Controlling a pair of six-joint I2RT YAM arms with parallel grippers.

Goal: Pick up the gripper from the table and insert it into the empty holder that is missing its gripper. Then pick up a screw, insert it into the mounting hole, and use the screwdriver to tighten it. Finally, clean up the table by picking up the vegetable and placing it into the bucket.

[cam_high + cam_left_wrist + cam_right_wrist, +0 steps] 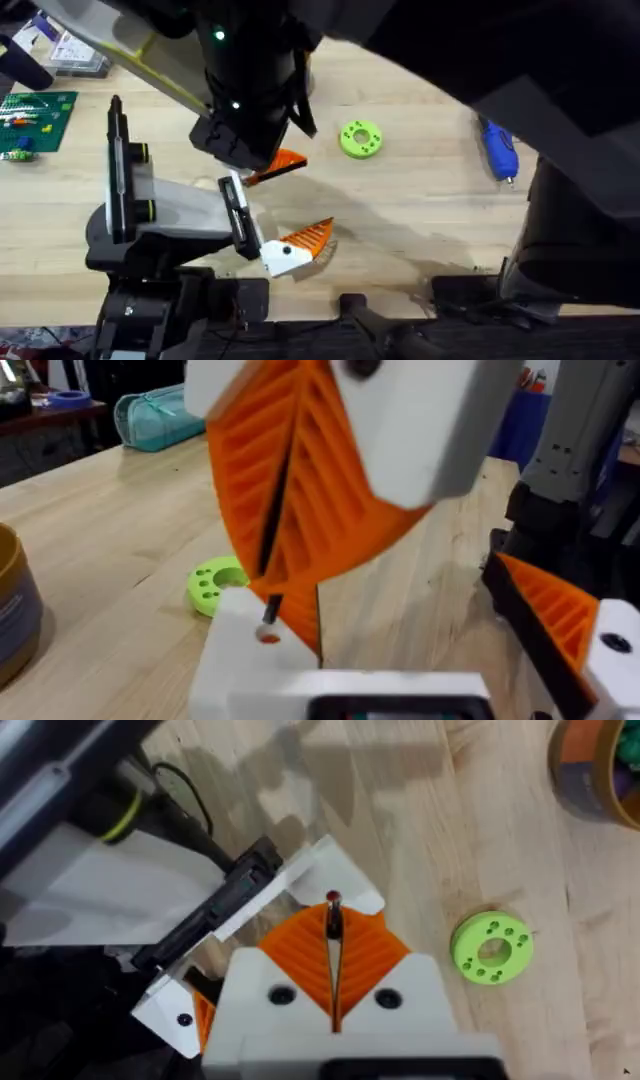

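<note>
Lying flat on the table [420,220] at its right side, the screwdriver [497,150] shows us a slim blue body and a short silver tip, with nothing touching it. We see a green disc [361,139] well apart to its left, and a tan bucket [600,770] beyond the disc. The right arm's dark bulk spreads over the table's far part. The right gripper [332,935] has its orange pads [330,490] pressed together on a thin dark pin [333,915] with a red end, close to a white finger of the left gripper [295,205]. That gripper's fingers stand wide apart.
</note>
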